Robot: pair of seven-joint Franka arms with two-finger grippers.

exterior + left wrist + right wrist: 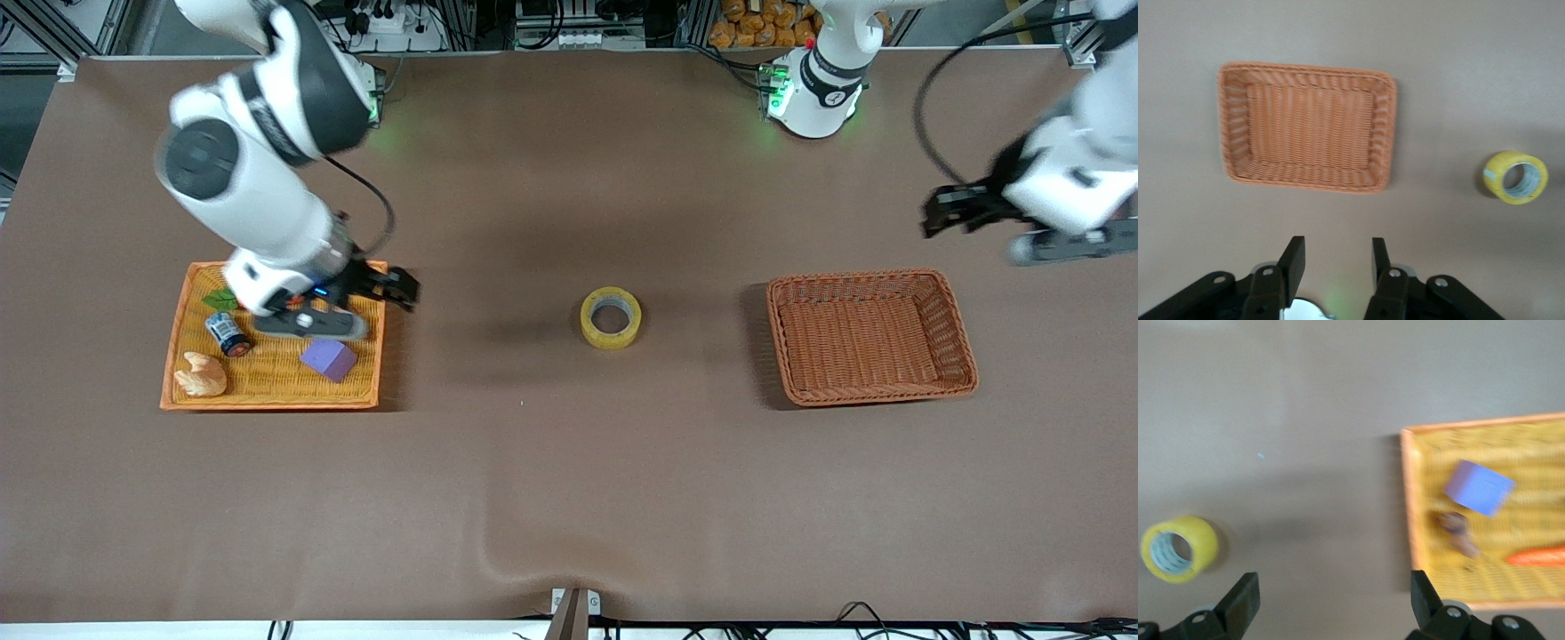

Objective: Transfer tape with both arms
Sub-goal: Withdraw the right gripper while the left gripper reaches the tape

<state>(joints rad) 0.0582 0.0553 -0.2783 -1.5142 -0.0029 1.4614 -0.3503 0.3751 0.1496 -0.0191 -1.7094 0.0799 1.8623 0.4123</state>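
Pincers are both empty: the right pincer point(1331, 603) is spread wide at the tray point(182, 391), the left pincer point(1336, 260) narrowed above the basket point(960, 378).
Tape point(611, 316) lies flat at mid-frame on the tabletop point(569, 498); judged light and stiff, it is best pinched across its wall. Pincer gaps are shown by the wrist views.

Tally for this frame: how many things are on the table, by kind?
Tape: 1
Woven containers: 2 (tray, basket)
Items on the tray: 5 (purple cube, battery, bread-like piece, carrot, small brown piece)
Total: 8
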